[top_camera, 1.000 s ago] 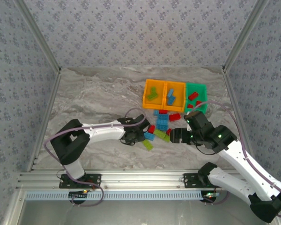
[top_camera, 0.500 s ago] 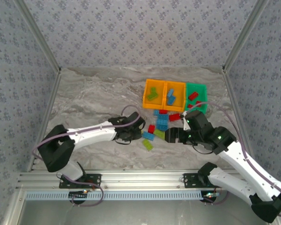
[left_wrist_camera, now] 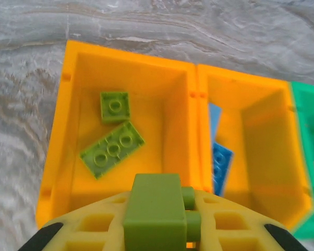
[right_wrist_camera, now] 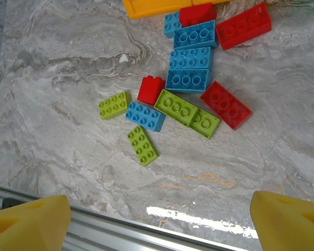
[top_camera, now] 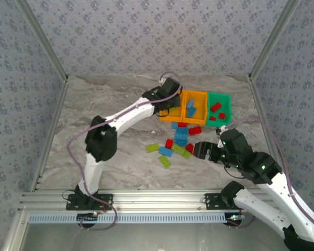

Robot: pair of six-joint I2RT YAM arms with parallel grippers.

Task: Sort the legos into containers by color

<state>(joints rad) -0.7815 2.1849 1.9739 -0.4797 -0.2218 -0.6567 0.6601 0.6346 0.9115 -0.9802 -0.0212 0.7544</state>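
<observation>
My left gripper (left_wrist_camera: pixel 158 235) pinches a lime brick (left_wrist_camera: pixel 153 209) over the nine-o'clock orange bin (left_wrist_camera: pixel 68 130); right gripper (right_wrist_camera: pixel 157 225) gapes, empty. I judge the brick light, rigid and slick: hold flat sides, not studs.

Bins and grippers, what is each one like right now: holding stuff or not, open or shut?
left orange bin, holds two green legos
middle orange bin, holds blue legos
green bin, holds red legos
left gripper, jaws shut on a lime lego
right gripper, jaws open
loose legos, lying unsorted on the table
</observation>
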